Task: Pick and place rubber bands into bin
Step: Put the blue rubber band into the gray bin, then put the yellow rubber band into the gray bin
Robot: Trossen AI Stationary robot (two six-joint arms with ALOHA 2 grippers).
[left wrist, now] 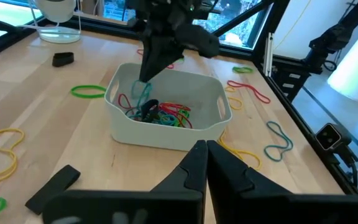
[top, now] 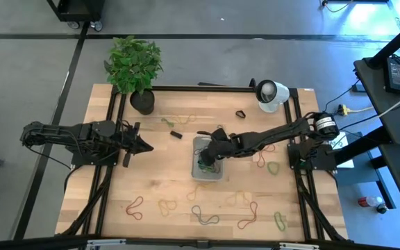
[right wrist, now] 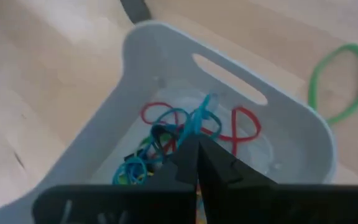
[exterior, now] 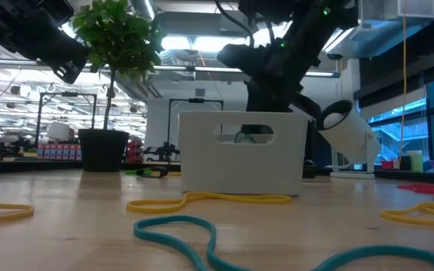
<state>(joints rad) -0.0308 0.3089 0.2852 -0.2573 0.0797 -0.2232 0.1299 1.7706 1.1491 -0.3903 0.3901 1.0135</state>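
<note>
high: right gripper point(top: 209, 161) is hanging over the bin point(top: 198, 173), arm reaching in from the bin's right. Left gripper point(top: 144, 146) is waiting well left of the bin. Loose bands point(top: 247, 223) are lying on the table point(top: 158, 184) around the bin, mostly on its near side and right.
low: bin point(exterior: 202, 162) is standing upright, right arm coming down into it from above. Yellow band point(exterior: 209, 200) is lying at the bin's foot, teal band point(exterior: 179, 229) nearer the camera.
left wrist: left fingers point(left wrist: 191, 171) are pressed together, holding nothing, pointing at the bin point(left wrist: 166, 134). Right gripper point(left wrist: 146, 78) is dangling a teal band point(left wrist: 143, 94) above the pile point(left wrist: 163, 115) inside the bin.
right wrist: right fingers point(right wrist: 188, 158) are pinched narrow on the teal band point(right wrist: 199, 118), its loop hanging inside the bin point(right wrist: 291, 134).
step: drop-off, band not yet released.
next: jaws need to open so the band is falling clear into the pile, then lift and go for a loose band beside the bin.
</note>
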